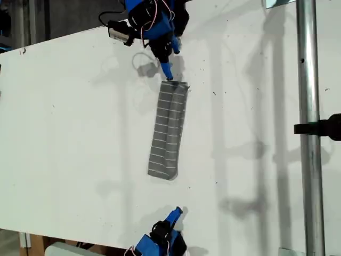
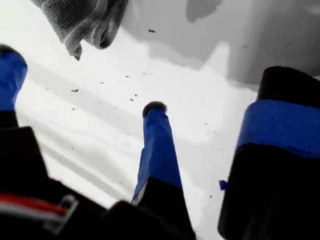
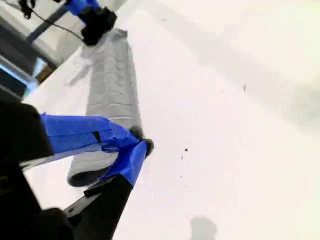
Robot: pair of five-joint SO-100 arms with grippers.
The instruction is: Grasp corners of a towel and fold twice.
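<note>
The grey striped towel (image 1: 168, 130) lies folded into a long narrow strip in the middle of the white table (image 1: 69, 133). My first gripper (image 1: 168, 72) stands at the strip's upper end in the exterior view. It is open and holds nothing. In the first wrist view, a bunched towel corner (image 2: 82, 25) lies just beyond the spread first gripper (image 2: 220, 100). My second gripper (image 1: 177, 212) is shut and empty, a short way below the strip's lower end. In the second wrist view the towel (image 3: 112, 85) runs away behind the closed second gripper (image 3: 142, 146).
A vertical metal pole (image 1: 310, 160) with a black clamp (image 1: 319, 128) crosses the exterior view's right side. The table's edge (image 1: 64, 36) runs along the upper left of the exterior view. Black cables (image 1: 109, 16) hang by the upper arm.
</note>
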